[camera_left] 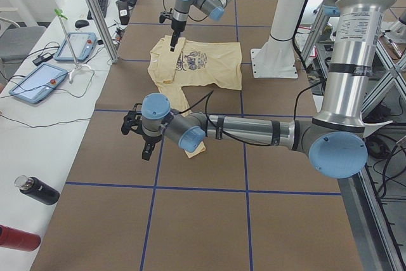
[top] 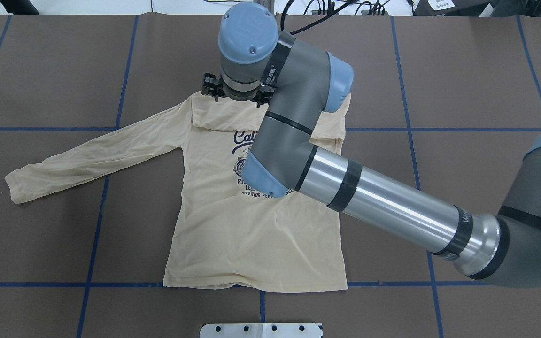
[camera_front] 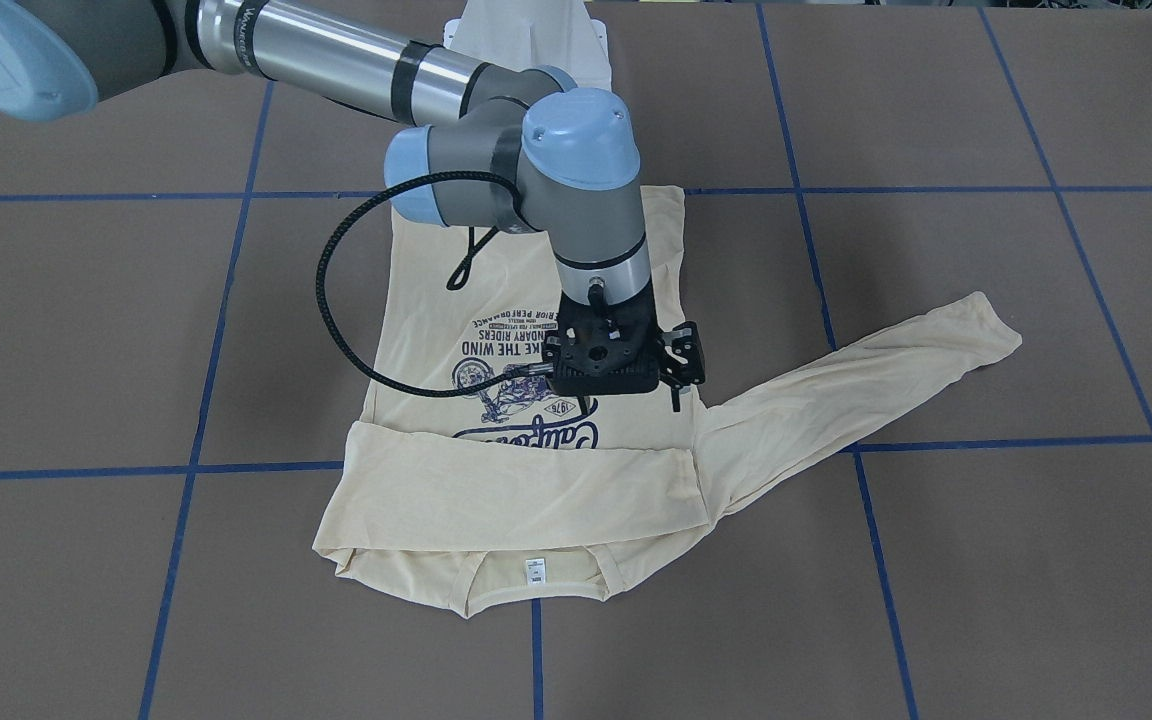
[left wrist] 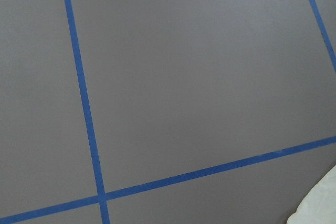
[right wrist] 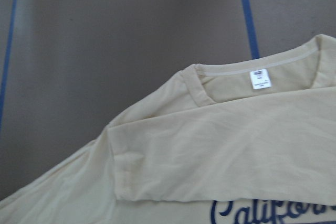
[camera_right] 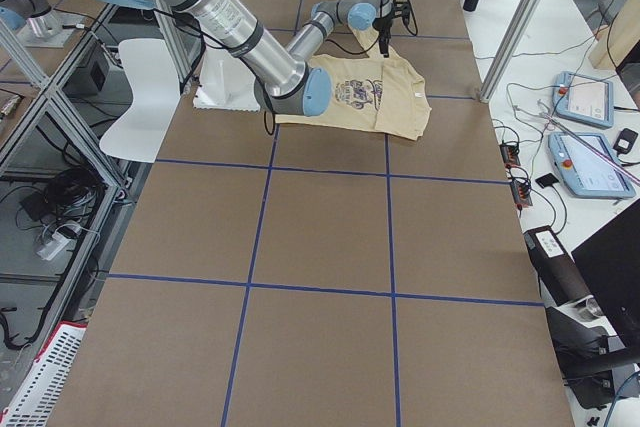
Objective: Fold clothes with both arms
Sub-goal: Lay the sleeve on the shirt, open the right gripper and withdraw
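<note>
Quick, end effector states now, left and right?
Left end effector: open; it shows only in the left side view.
Right end effector: above the shirt, holding nothing; open.

The shirt is thin, matt, softly creased cloth. The table looks matt and smooth. The tube of the right arm is shiny metal.

Brown table — blue tape grid
</note>
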